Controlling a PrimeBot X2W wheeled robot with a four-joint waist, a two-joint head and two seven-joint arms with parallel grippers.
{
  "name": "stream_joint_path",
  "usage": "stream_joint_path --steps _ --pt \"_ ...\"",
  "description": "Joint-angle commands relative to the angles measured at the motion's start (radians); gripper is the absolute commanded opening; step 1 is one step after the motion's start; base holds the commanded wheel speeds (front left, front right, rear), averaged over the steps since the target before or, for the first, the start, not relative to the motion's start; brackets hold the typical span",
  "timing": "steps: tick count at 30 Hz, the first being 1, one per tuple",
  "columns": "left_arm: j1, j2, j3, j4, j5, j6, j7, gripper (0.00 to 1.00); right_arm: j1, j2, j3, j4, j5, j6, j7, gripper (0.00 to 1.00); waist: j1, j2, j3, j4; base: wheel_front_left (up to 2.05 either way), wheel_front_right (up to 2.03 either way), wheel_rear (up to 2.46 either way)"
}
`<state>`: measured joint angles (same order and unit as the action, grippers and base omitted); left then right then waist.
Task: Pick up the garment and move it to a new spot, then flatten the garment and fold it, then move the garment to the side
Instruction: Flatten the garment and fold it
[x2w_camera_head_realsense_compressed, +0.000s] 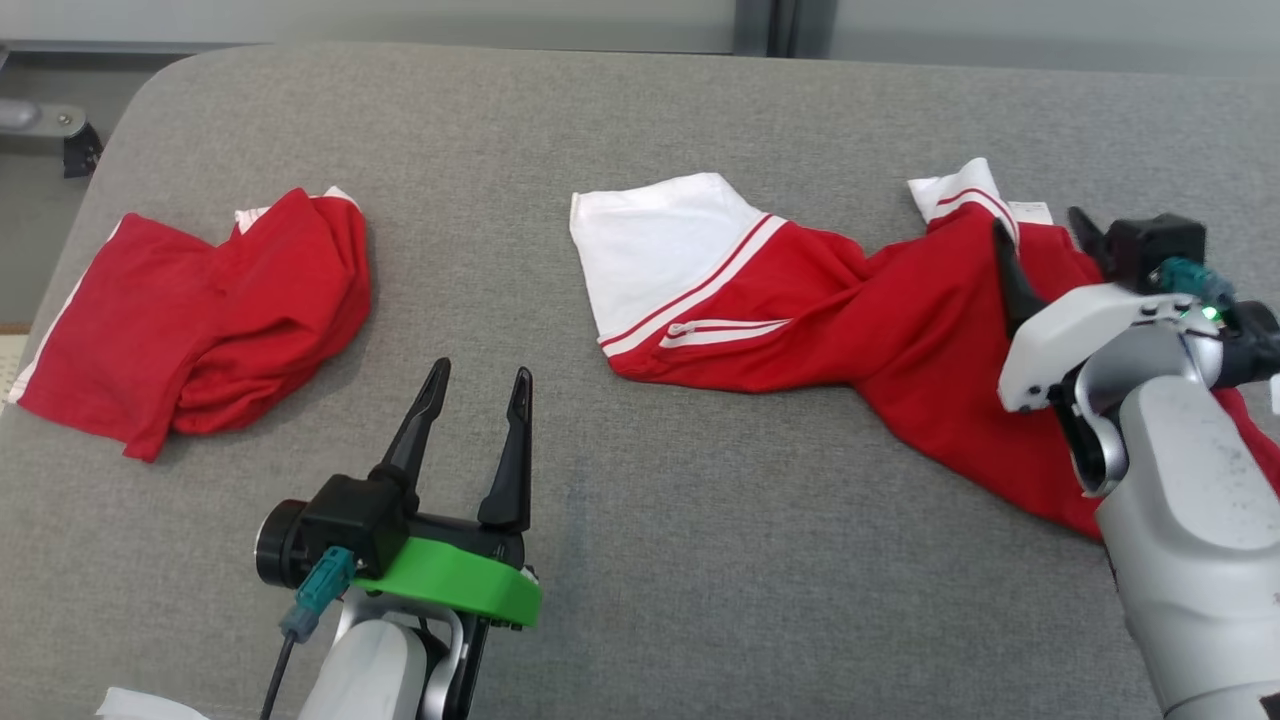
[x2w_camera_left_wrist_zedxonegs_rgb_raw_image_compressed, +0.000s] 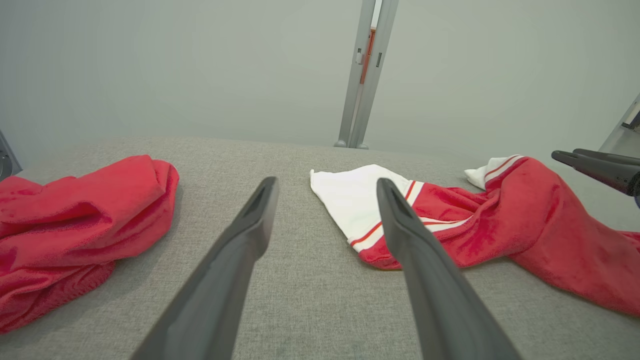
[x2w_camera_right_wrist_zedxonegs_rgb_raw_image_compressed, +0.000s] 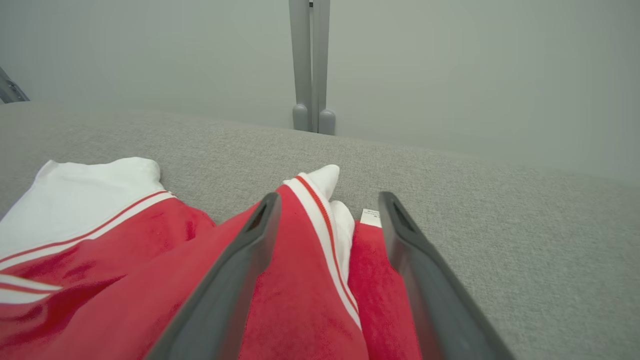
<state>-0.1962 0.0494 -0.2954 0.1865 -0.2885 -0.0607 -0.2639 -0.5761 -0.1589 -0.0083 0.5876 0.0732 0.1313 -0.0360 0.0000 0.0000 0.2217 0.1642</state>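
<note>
Counter (x2w_camera_head_realsense_compressed: 640, 560): bare grey lane, 6 to 11 o'clock, passable. Obstacles: crumpled red garment (x2w_camera_head_realsense_compressed: 200, 310) at 9 o'clock; red-and-white garment (x2w_camera_head_realsense_compressed: 800, 310) sprawled 1 to 4 o'clock, low folds.

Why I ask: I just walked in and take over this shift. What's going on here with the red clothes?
A two-armed robot is working at a grey padded table. Its right gripper is open, fingers either side of a striped fold at the right end of the red-and-white garment, which lies rumpled, not yet gripped. The left gripper hangs open over bare table. A second red garment lies bunched at the left.
</note>
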Motion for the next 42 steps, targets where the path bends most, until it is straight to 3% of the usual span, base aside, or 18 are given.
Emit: stream_joint_path --steps 1,14,15,16,23,29,34,42 --pt "-0.018 0.002 -0.006 0.003 -0.001 0.005 -0.001 1.00 -0.034 0.006 -0.010 0.029 0.010 -0.001 0.024 1.00 0.0000 0.0000 0.033 0.043 0.00 0.00 0.00" --pt "-0.018 0.002 -0.055 0.009 -0.029 0.026 -0.001 1.00 -0.154 -0.029 -0.047 0.241 0.096 -0.001 0.165 1.00 0.0000 0.0000 0.032 0.091 0.00 0.00 0.00" --pt "-0.019 0.002 -0.056 0.009 -0.030 0.027 -0.001 1.00 -0.156 -0.027 -0.051 0.250 0.102 -0.001 0.168 0.64 0.0000 0.0000 0.032 0.091 0.00 0.00 0.00" --pt "-0.020 0.002 -0.056 0.009 -0.030 0.026 -0.001 1.00 -0.161 -0.026 -0.050 0.258 0.107 -0.001 0.167 0.00 0.0000 0.0000 0.032 0.091 0.00 0.00 0.00" --pt "-0.027 0.002 -0.048 0.007 -0.026 0.029 -0.001 1.00 -0.200 -0.028 -0.047 0.250 0.119 -0.001 0.072 0.00 0.0000 0.0000 0.036 0.085 0.00 0.00 0.00" --pt "-0.023 0.002 -0.036 0.008 -0.016 0.032 -0.001 1.00 -0.230 0.004 0.036 0.157 0.146 -0.001 -0.079 0.00 0.0000 0.0000 0.011 0.075 0.00 0.00 0.00" --pt "0.003 0.002 -0.015 -0.008 -0.032 0.040 -0.001 1.00 -0.165 0.040 0.209 0.027 0.185 -0.001 -0.141 0.00 0.0000 0.0000 -0.030 0.074 0.00 0.00 0.00" --pt "0.047 0.002 0.020 -0.003 -0.025 0.043 -0.001 1.00 0.071 0.062 0.540 -0.176 0.208 -0.001 -0.094 0.00 0.0000 0.0000 -0.086 0.069 0.00 0.00 0.00"
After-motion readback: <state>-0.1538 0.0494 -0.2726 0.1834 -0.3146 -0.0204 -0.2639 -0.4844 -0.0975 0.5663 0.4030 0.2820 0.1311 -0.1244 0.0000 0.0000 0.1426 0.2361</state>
